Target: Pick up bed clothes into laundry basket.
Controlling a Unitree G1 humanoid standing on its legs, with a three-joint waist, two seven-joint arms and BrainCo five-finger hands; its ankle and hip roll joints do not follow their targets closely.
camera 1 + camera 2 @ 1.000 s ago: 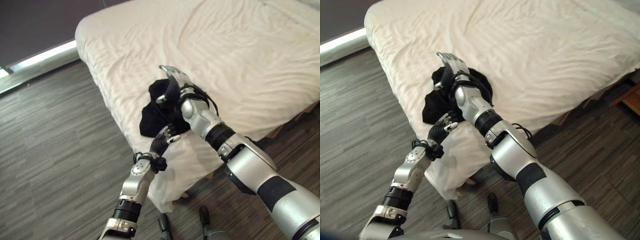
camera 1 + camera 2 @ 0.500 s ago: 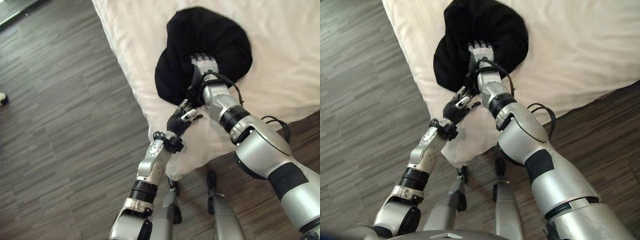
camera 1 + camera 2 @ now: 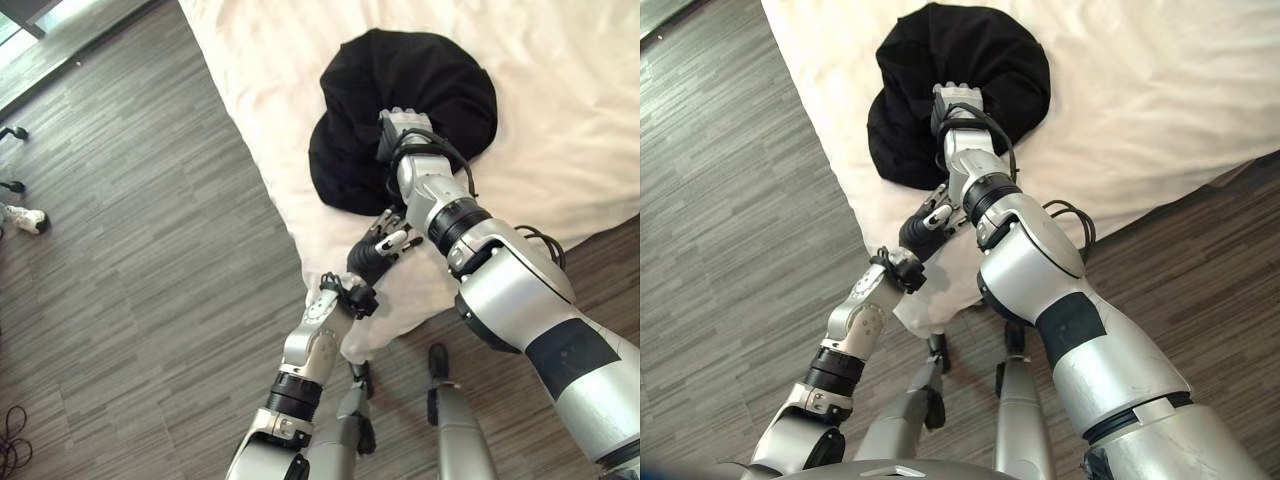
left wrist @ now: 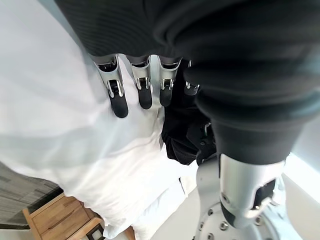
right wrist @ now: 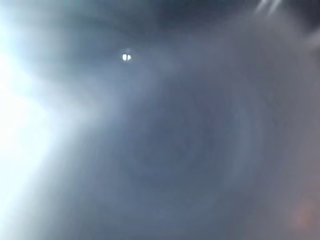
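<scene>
Grey wood-look floor [image 3: 140, 250] on the left. Left hand [image 3: 385, 243] hovers over the bed's near edge just short of the black garment [image 3: 400, 110], fingers [image 4: 120, 100] straight and relaxed, holding nothing. Garment lies bunched on the white bed sheet [image 3: 570, 120] near the corner. Right hand [image 3: 402, 132] rests on top of it, fingers buried in cloth, can't tell the grip.
</scene>
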